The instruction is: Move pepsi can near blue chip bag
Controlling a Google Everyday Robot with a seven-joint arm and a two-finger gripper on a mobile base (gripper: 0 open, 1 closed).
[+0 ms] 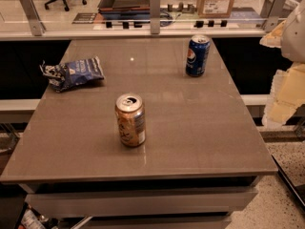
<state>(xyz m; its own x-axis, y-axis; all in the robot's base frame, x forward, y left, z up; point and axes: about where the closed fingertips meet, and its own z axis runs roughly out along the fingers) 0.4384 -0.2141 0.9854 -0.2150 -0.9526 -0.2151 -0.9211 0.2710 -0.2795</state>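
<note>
The pepsi can (197, 56) stands upright at the far right of the grey-brown table (190, 128), dark blue with a silver top. The blue chip bag (72, 73) lies crumpled near the table's left edge, about level with the can and far across from it. My gripper (286, 92) is the pale cream and white shape at the right edge of the view, beyond the table's right side and well to the right of the pepsi can. It holds nothing that I can see.
A gold-orange can (130, 120) with a white label stands upright in the middle of the table, nearer the front. A glass-railed ledge (143, 30) runs behind the table, with a cardboard box (217, 0) beyond it.
</note>
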